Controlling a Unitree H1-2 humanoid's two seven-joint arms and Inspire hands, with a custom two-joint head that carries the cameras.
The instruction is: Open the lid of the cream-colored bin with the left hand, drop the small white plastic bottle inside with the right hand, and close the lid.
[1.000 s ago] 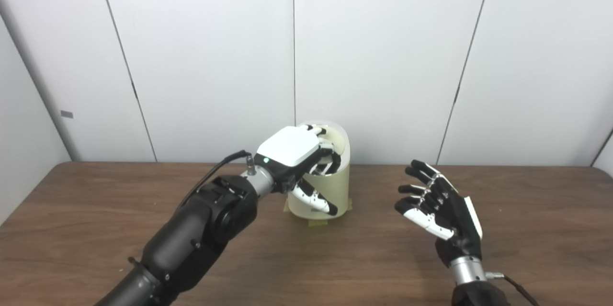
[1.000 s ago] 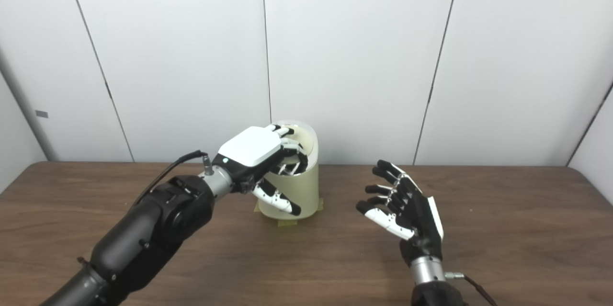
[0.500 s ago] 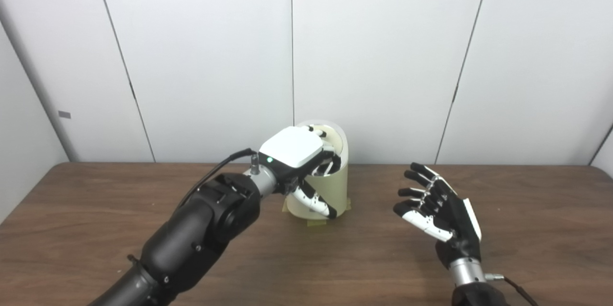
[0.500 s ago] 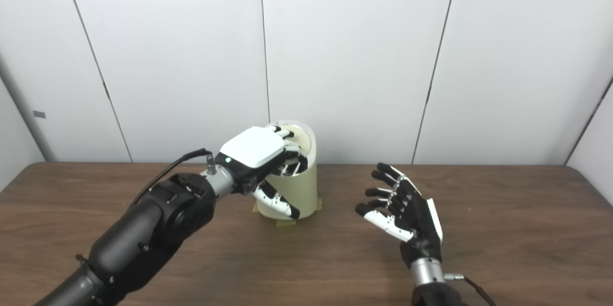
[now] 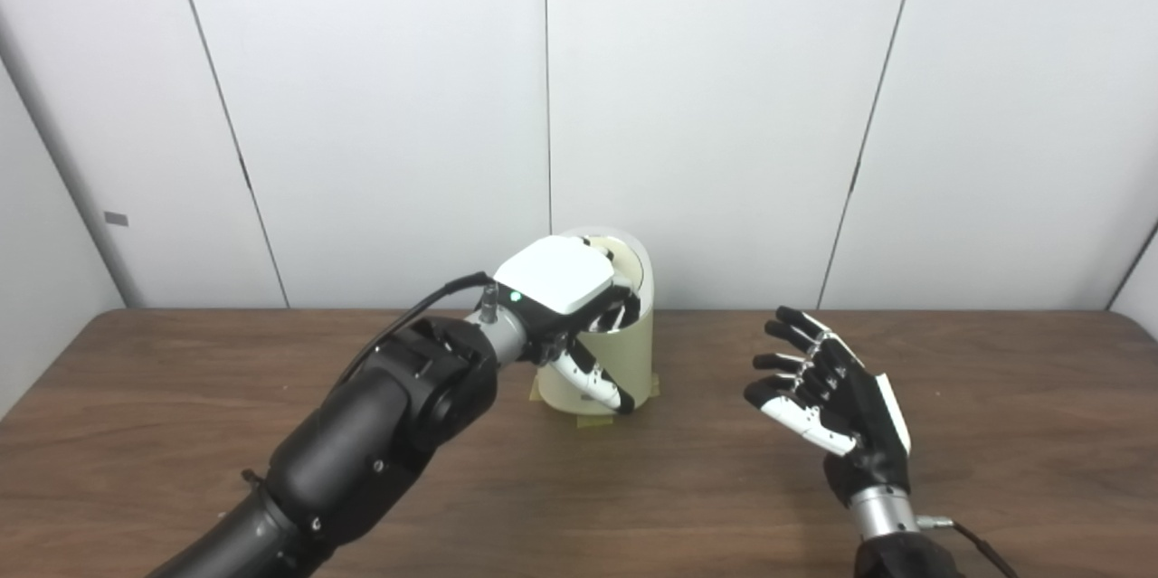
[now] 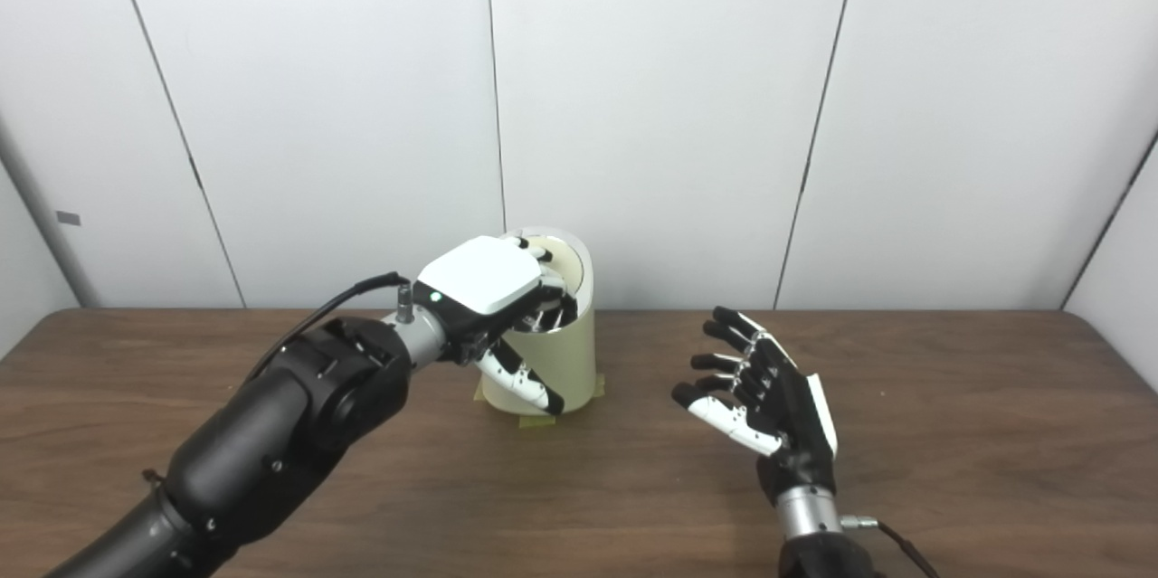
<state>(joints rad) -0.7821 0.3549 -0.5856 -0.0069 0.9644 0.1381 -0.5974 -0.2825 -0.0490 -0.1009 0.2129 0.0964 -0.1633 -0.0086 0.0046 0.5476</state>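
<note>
A: Where does the cream-colored bin (image 5: 608, 352) stand, and which hand is at it?

B: It stands upright at the far middle of the table (image 5: 181, 433), close to the wall panels (image 5: 724, 108), with tape (image 5: 588, 420) under its base. The left hand (image 5: 565, 289) lies on top of it: fingers (image 6: 539, 245) curled over the near rim against the tilted lid (image 5: 624, 254), thumb down the bin's front wall. Whether that counts as a real grip on the lid or only a rest against it cannot be told from either view.

A: And the right hand (image 6: 764, 397)?

B: It hangs well to the right of the bin, clear of it, palm turned toward the bin, fingers spread, holding nothing.

A: The small white plastic bottle?

B: Not visible anywhere, neither on the table nor in a hand. It may already be inside the bin, but the opening is hidden behind the left hand.

A: So what does the next move turn on?

B: Probably the lid. The bin's long axis is vertical, the lid leans back toward the wall, and the left hand is far nearer, directly over it. The closing push would likely run from the bin's back edge toward its front.

A: Any writing?

B: None readable. Only a small green light on the back of the left hand.
</note>
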